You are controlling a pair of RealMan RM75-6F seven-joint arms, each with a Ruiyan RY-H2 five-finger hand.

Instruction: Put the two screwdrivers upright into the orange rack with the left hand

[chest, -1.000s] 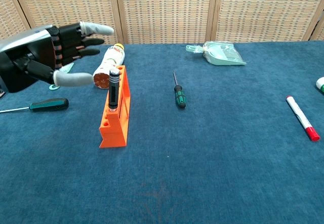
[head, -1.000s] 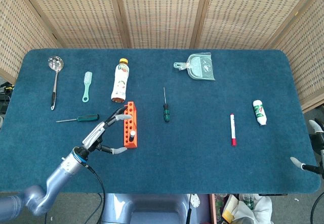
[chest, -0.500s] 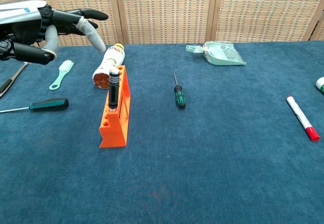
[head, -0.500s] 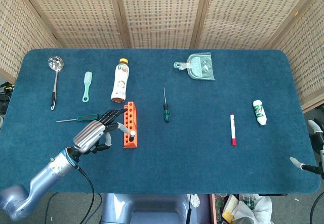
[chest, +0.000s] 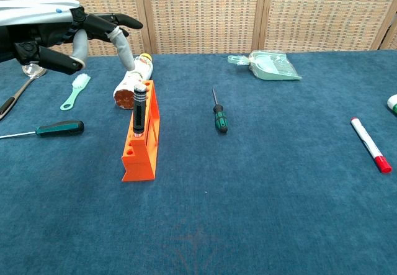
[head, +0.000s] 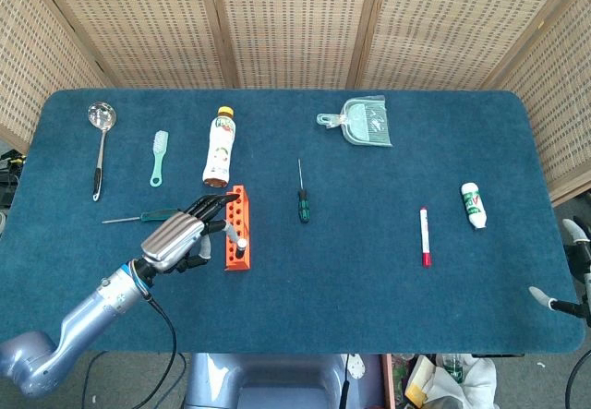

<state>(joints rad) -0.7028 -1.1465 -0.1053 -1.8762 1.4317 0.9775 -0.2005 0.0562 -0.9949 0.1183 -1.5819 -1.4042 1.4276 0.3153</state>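
While our left hand (chest: 68,33) hovers empty, fingers spread, above orange rack (chest: 143,139), careless descent could knock rack, toppling its standing black tool (chest: 139,109).

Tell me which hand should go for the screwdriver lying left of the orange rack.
Left. The left hand hovers empty beside the orange rack, close to that screwdriver; the right hand sits off the table's right edge.

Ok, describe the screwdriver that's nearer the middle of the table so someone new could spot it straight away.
Start at the orange rack on the blue table. Look toward the red marker; the screwdriver lies flat on the cloth between them, closer to the rack. It lies alone and points toward the far edge, whereas the other screwdriver lies crosswise by the left hand.
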